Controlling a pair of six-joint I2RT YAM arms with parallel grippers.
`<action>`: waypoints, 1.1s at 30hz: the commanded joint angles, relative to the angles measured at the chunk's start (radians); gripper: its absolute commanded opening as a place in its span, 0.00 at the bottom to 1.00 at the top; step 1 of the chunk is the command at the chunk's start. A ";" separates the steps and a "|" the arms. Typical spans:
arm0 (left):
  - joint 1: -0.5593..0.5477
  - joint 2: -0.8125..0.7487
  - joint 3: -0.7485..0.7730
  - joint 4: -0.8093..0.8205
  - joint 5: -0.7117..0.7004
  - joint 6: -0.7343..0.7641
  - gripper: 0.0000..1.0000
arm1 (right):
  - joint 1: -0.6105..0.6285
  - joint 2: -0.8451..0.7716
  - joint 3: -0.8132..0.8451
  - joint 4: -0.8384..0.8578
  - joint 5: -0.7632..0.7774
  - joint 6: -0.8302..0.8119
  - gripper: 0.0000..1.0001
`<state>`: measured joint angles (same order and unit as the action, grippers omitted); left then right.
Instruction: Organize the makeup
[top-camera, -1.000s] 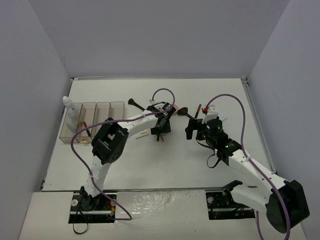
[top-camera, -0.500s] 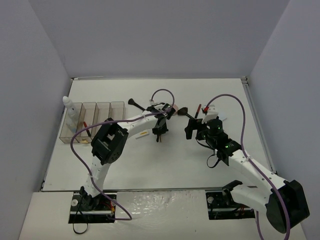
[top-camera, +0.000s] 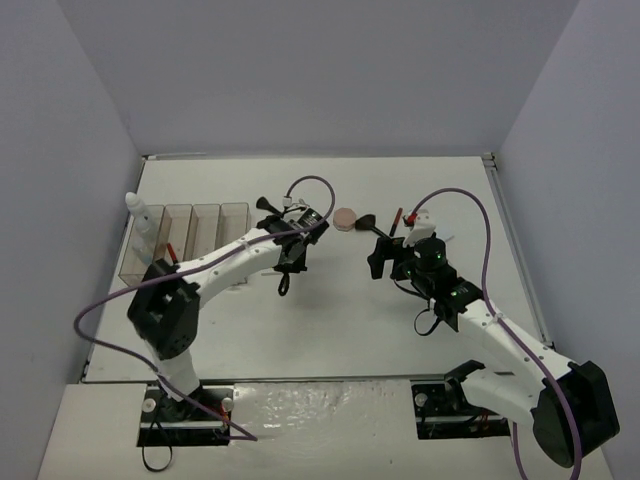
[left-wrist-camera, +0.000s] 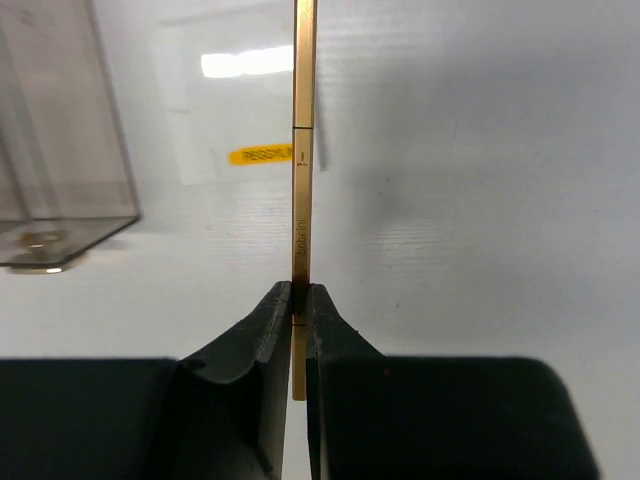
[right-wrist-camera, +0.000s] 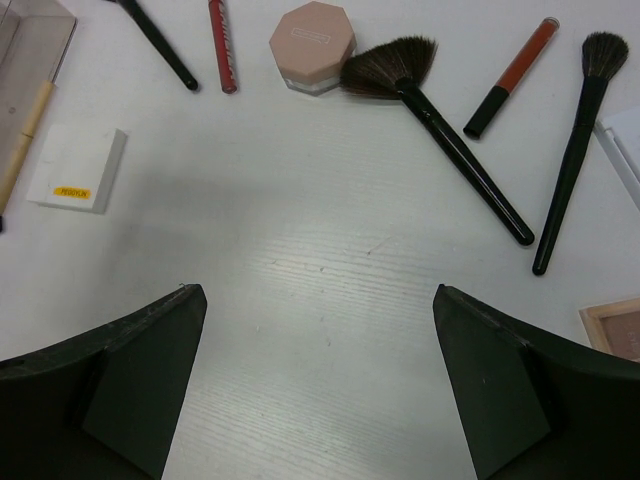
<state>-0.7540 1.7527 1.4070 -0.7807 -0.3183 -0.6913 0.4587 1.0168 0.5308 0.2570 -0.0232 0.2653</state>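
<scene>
From above: clamped shut with the left gripper (top-camera: 288, 262) on a thin tan pencil (top-camera: 283, 287), out over the middle of the table (top-camera: 330, 330), free end toward the far edge. Off toward the left edge, well apart from those jaws: four clear bins (top-camera: 185, 238), side by side. Nearer to them by the left arm than by the right, no question. Spread wide and holding nothing over at the right gripper (top-camera: 383, 258), short of the pink compact (top-camera: 345, 219).

Down at the left wrist: pinched near one end between both fingers (left-wrist-camera: 270, 330), running straight out ahead along the gripper's own line. Off to the left in this view, the corner of a bin (left-wrist-camera: 60, 150). Probably calls for a swing that way, long axis kept in line with the bin's long walls.

Over to the right wrist: jaws wide apart, nothing between them, hovering over bare table. Lying flat beyond them: the compact, a fan brush (right-wrist-camera: 440, 95) touching it, a red pencil (right-wrist-camera: 221, 45), a white pad (right-wrist-camera: 75, 168).
</scene>
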 joint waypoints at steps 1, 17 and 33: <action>0.117 -0.203 0.021 -0.056 -0.110 0.237 0.00 | 0.000 -0.019 0.001 0.073 -0.019 0.005 0.94; 0.737 -0.171 -0.020 0.142 0.104 0.634 0.00 | 0.000 -0.016 -0.006 0.089 -0.059 0.007 0.94; 0.837 -0.034 0.017 0.155 0.122 0.622 0.54 | 0.013 0.050 0.033 0.083 -0.066 -0.023 0.91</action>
<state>0.0857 1.8162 1.3727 -0.6455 -0.1869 -0.0589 0.4590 1.0206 0.5232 0.2778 -0.0787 0.2644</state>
